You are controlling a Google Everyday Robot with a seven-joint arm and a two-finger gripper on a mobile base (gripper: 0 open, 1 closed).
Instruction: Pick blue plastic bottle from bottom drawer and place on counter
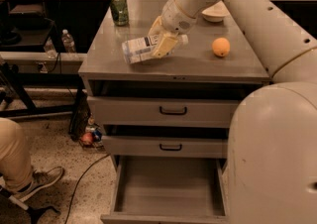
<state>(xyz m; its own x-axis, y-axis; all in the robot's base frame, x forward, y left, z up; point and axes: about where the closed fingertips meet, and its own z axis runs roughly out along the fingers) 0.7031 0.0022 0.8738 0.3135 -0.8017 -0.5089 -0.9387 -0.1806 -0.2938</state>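
Note:
The blue plastic bottle (141, 49) with its white label lies sideways in my gripper (162, 43), just above the front left part of the counter (124, 64). The gripper's yellowish fingers (166, 44) are shut around the bottle near its cap end. My arm reaches in from the upper right. The bottom drawer (168, 188) is pulled open below and shows a bare grey tray.
A green can (119, 7) stands at the counter's back left. An orange (221, 47) and a white bowl (215, 14) sit on the right side. Two upper drawers with black handles are closed. A person's leg and shoe (29, 178) are at lower left.

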